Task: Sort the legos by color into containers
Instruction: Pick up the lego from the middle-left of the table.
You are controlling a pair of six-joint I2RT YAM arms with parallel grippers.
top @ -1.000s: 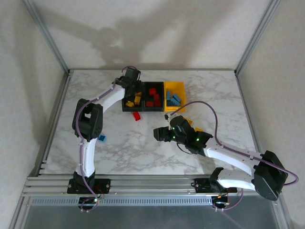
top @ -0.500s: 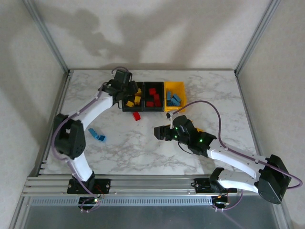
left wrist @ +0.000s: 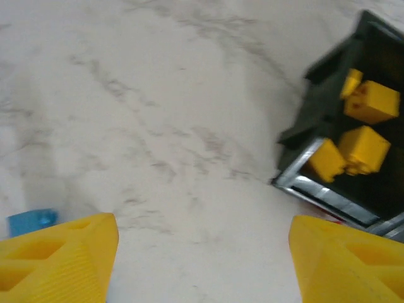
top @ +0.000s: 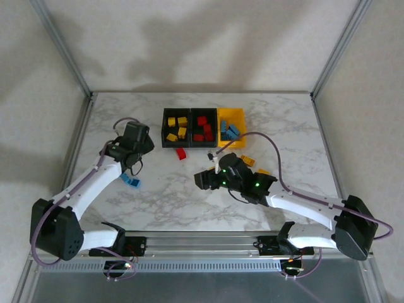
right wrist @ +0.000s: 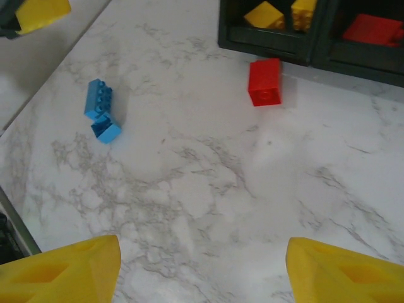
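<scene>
Left arm (top: 95, 180) is back from bins (top: 190, 112), now over table (top: 284, 126) at left. We see left claw (left wrist: 202, 259) apart and empty, right claw (right wrist: 202, 265) likewise. Most bricks binned by colour. Left out: red brick (top: 181, 153) just before bins, blue bricks (top: 131, 181), perhaps yellow bricks (top: 247, 160) beside right arm (top: 297, 202).

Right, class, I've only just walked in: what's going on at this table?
Two robot arms are sorting lego by colour. The left black bin holds yellow bricks, the middle black bin red bricks, and the yellow bin blue bricks. The left pincer and right pincer hover open and empty over the marble table. A loose red brick lies just in front of the bins, and two loose blue bricks lie further left, not yet sorted.
</scene>
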